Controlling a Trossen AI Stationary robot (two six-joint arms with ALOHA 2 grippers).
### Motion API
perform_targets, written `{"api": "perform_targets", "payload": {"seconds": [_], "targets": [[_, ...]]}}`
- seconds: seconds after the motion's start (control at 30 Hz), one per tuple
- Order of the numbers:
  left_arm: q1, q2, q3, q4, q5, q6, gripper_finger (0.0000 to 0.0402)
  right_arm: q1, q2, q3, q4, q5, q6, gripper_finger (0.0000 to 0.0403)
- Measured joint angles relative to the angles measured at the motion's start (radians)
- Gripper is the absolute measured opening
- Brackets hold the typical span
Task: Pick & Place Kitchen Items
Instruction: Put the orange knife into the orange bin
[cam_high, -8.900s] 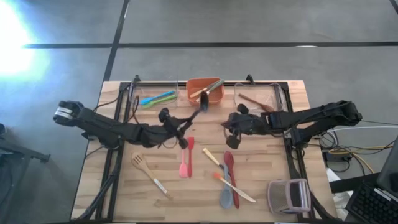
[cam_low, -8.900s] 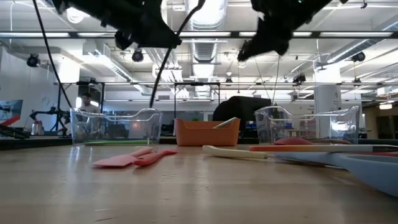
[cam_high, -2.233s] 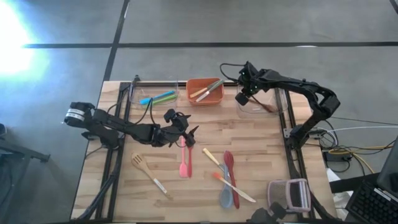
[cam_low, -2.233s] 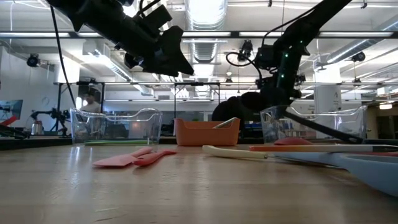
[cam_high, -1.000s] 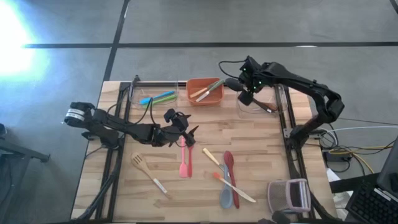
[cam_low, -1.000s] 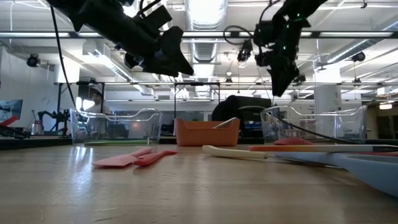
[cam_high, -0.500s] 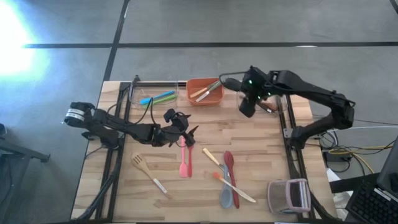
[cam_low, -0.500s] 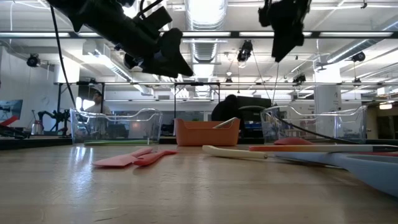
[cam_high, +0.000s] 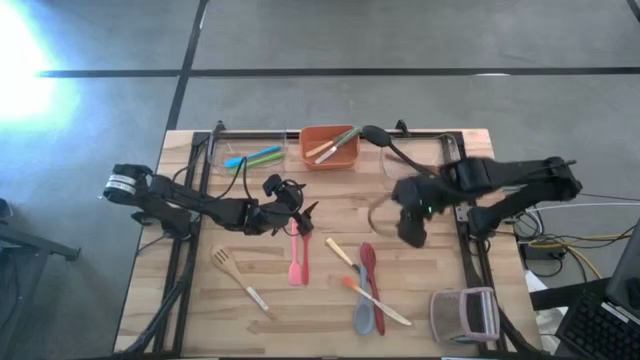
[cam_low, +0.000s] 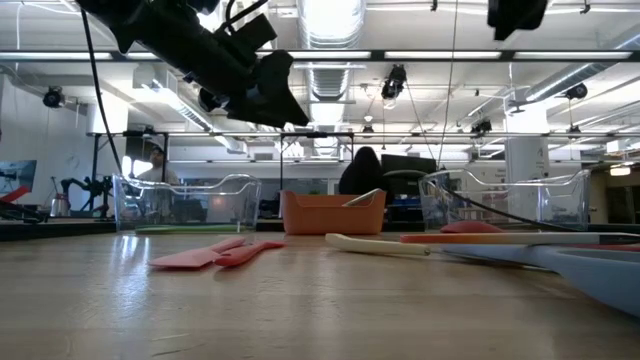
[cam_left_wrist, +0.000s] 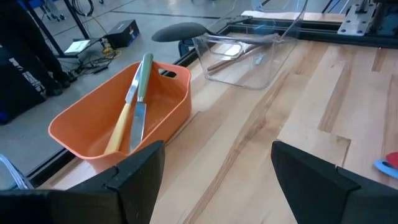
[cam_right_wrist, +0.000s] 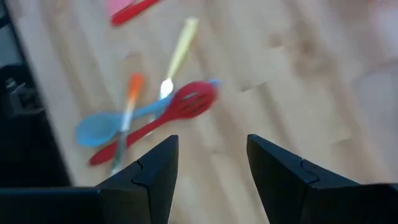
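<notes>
Utensils remain scattered over the worktop (cam_high: 420, 290); pink and red spatulas (cam_high: 298, 255) lie centre frame in the high view, a pale wooden fork (cam_high: 236, 279) lower left of them, and a crossed cluster of red spoon (cam_high: 369, 268), blue spoon (cam_high: 361, 312) and wood-handled pieces lower centre. Change noted: my right fingers (cam_high: 412, 228), over the clear bin (cam_high: 415, 160) at upper right a moment ago, have swung down toward the middle of the worktop; the dark utensil they carried there now lies in that bin, so I judge one placement done and the next pick beginning. Right fingers (cam_right_wrist: 208, 168) are about half open and empty, the red and blue spoons directly ahead in the wrist view. My left fingers (cam_high: 300, 215) have come down and opened; they hover above the pink spatulas, spread wide, holding nothing. The orange bin (cam_high: 330, 147) at upper centre holds two pieces; green and blue utensils (cam_high: 254, 157) rest in the upper-left bin. No brand, label or legible writing found.
</notes>
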Motion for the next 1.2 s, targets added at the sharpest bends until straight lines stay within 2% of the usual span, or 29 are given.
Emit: {"api": "perform_targets", "payload": {"seconds": [0.23, 0.53, 0.77, 0.97, 1.2], "targets": [[0.0, 0.0, 0.0, -0.011, 0.0, 0.0, 0.0296, 0.208, 0.074, -0.004, 0.049, -0.002, 0.182, 0.0179], [0.0, 0.0, 0.0, -0.037, 0.0, 0.0, 0.0296, 0.338, 0.253, -0.004, 0.074, -0.047, 0.3, 0.0179], [0.0, 0.0, 0.0, -0.073, 0.002, 0.025, 0.0296, 0.407, 0.408, 0.001, 0.145, -0.157, 0.37, 0.0169], [0.0, 0.0, 0.0, -0.08, 0.007, 0.056, 0.0296, 0.433, 0.505, 0.003, 0.318, -0.152, 0.37, 0.0162], [0.001, 0.0, 0.0, -0.071, 0.006, 0.058, 0.0296, 0.439, 0.602, -0.003, 0.327, -0.129, 0.37, 0.0163]]}}
